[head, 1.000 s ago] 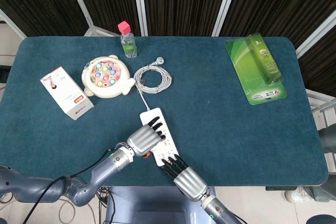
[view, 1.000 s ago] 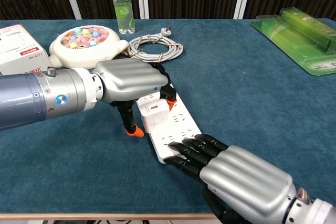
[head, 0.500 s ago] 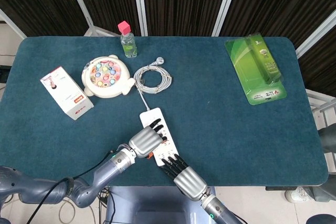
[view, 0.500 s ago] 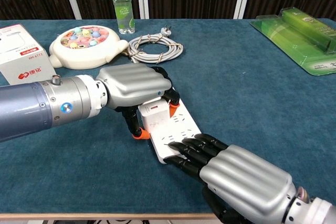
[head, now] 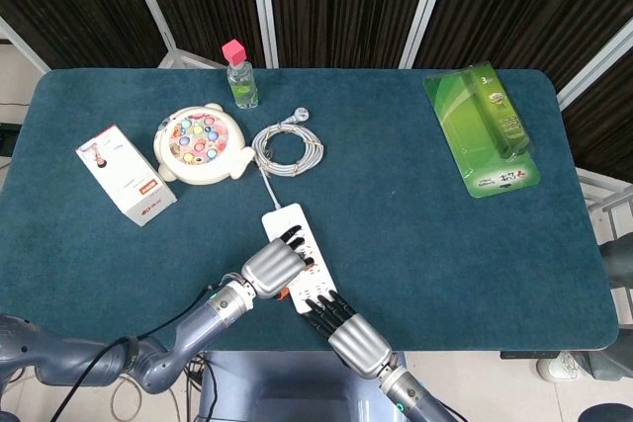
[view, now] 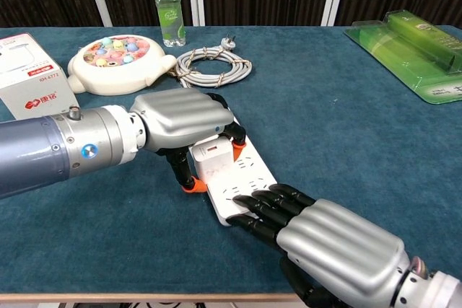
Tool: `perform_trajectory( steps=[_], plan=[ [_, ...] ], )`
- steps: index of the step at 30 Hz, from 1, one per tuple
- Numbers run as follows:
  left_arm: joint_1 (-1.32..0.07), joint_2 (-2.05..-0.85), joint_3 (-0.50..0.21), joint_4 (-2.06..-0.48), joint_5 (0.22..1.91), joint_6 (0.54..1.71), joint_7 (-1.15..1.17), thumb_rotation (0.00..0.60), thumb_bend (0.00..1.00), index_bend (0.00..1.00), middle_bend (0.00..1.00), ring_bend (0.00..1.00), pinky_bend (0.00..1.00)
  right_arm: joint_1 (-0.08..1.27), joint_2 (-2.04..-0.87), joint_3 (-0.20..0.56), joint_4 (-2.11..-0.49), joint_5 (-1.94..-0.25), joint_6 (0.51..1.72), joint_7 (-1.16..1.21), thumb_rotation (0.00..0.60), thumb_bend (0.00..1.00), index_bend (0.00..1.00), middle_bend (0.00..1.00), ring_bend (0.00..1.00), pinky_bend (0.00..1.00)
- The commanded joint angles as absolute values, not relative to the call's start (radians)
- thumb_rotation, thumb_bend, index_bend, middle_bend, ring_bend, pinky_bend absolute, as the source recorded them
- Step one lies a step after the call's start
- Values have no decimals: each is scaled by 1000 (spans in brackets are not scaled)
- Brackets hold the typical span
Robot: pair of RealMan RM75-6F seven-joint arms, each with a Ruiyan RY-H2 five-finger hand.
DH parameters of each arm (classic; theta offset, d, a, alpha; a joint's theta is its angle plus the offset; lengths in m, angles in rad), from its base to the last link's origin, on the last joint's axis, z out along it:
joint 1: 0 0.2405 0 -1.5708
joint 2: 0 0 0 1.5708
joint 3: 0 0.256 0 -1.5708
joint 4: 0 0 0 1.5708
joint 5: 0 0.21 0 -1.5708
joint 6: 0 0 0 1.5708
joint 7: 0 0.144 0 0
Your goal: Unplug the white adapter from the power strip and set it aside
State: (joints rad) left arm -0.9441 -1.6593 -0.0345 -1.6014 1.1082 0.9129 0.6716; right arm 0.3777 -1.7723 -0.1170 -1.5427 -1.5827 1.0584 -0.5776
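Note:
The white power strip (head: pixel 288 217) (view: pixel 254 173) lies near the table's front edge, its cable running back to a coil. The white adapter (view: pixel 211 157) stands plugged into its middle; the head view hides it under my left hand (head: pixel 271 266) (view: pixel 180 117). That hand is curled over the adapter, fingers on its far side and the orange-tipped thumb at its near left corner. My right hand (head: pixel 343 328) (view: pixel 323 237) lies flat with its fingertips (view: pixel 249 200) pressing on the strip's near end.
A coiled grey cable (head: pixel 289 150) (view: pixel 214 67), a fishing toy (head: pixel 201 142) (view: pixel 115 59), a small bottle (head: pixel 240 78) (view: pixel 168 9) and a white box (head: pixel 126 175) (view: pixel 29 70) sit at the back left. A green package (head: pixel 482 130) (view: pixel 419 52) lies far right.
My left hand has slid toward the front and settled lower over the adapter, its thumb drawing in against the adapter's near left side. The right hand and the strip have hardly moved.

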Motion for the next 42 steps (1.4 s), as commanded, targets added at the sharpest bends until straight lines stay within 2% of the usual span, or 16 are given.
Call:
perform_trajectory(
  steps=[1, 10, 42],
  plan=[
    [-940, -1662, -34, -1599, 1115, 918, 666, 600, 402, 616, 635, 206, 96, 377, -1772, -118, -1543, -1583, 1060, -578, 600, 872, 0, 13, 0, 29],
    [-931, -1666, -39, -1589, 1138, 929, 649, 600, 476, 653, 671, 231, 110, 376, -1777, -125, -1537, -1583, 1057, -579, 600, 872, 0, 16, 0, 29],
    [-919, -1685, -66, -1596, 1164, 934, 620, 600, 476, 661, 691, 241, 110, 375, -1797, -134, -1519, -1585, 1050, -582, 600, 873, 0, 22, 5, 29]
  ],
)
